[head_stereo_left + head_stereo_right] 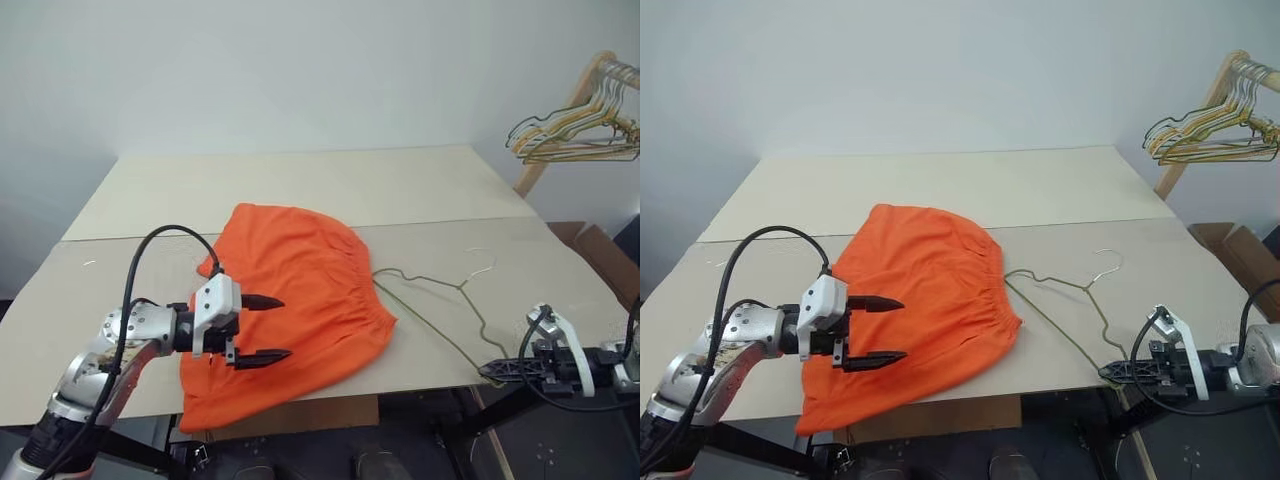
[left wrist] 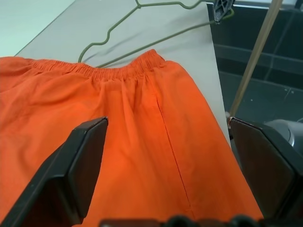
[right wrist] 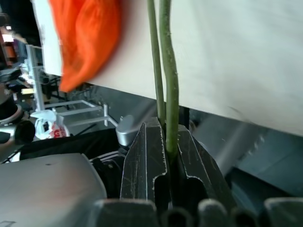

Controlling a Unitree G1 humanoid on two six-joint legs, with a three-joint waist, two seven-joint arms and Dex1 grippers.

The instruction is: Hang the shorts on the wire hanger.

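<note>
The bright orange shorts (image 1: 300, 290) lie spread on the table (image 1: 300, 180), waistband toward the right, their lower part drooping over the front edge. My left gripper (image 1: 262, 328) hovers open just above the shorts' near left part, fingers pointing right with nothing between them; the left wrist view shows the fabric (image 2: 142, 142) beneath the fingers (image 2: 85, 161). The thin grey-olive wire hanger (image 1: 440, 290) lies flat to the right of the waistband. My right gripper (image 1: 497, 370), at the table's front right edge, is shut on the hanger's near corner (image 3: 169, 94).
A bunch of green, yellow and white wire hangers (image 1: 575, 130) hangs on a wooden rack at the far right. A cardboard box (image 1: 600, 250) stands beside the table's right edge. The back half of the table is bare except for the shorts' far edge.
</note>
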